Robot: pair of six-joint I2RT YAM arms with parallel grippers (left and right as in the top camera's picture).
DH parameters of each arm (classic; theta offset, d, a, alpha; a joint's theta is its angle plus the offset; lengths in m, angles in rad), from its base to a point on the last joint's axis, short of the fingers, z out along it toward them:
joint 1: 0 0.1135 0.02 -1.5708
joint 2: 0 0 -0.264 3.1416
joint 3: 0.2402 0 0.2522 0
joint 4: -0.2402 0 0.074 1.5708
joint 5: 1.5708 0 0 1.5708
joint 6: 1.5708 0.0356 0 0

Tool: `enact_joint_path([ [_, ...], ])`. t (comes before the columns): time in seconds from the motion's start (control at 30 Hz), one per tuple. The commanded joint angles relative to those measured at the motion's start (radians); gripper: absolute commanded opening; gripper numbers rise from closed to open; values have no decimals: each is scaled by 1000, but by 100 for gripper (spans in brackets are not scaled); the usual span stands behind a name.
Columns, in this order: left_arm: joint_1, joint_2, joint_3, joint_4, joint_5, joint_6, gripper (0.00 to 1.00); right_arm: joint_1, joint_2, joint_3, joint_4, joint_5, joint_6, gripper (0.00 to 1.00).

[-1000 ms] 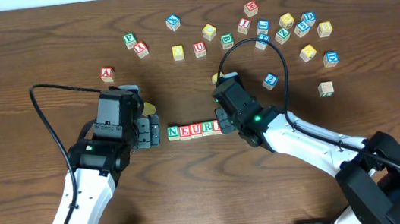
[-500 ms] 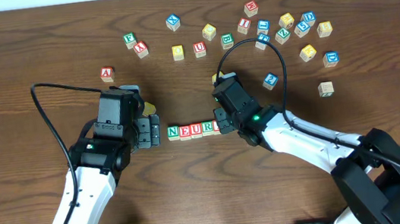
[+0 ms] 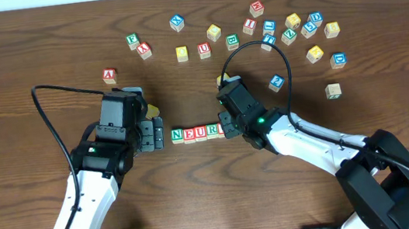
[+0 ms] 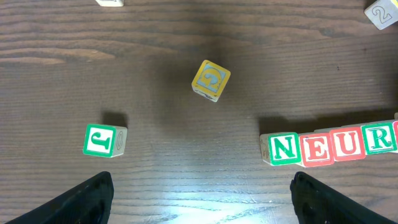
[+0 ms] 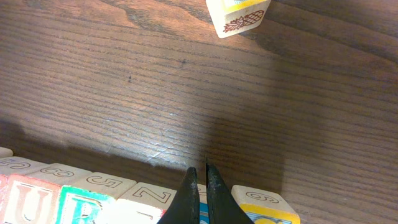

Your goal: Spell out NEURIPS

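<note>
Wooden alphabet cubes sit front and centre in a touching row reading N, E, U, R; its end hides under the right gripper, fingers pinched together on nothing visible. The left gripper gapes wide, empty. Light, hard, slick: I'd pinch opposite flat faces.

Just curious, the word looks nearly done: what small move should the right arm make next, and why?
Probably lift the right gripper straight up. Its jaws are shut, holding nothing, above the cube row, whose right end already has a yellow-faced cube.
</note>
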Motion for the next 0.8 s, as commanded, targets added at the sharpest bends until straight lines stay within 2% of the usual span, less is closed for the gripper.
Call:
enact_joint_path([
  [0.0, 0, 6, 22, -1, -8, -2, 90, -3, 20, 13, -2, -3, -1, 1],
  [0.77, 0, 6, 22, -1, -8, -2, 90, -3, 20, 13, -33, -6, 18, 1],
])
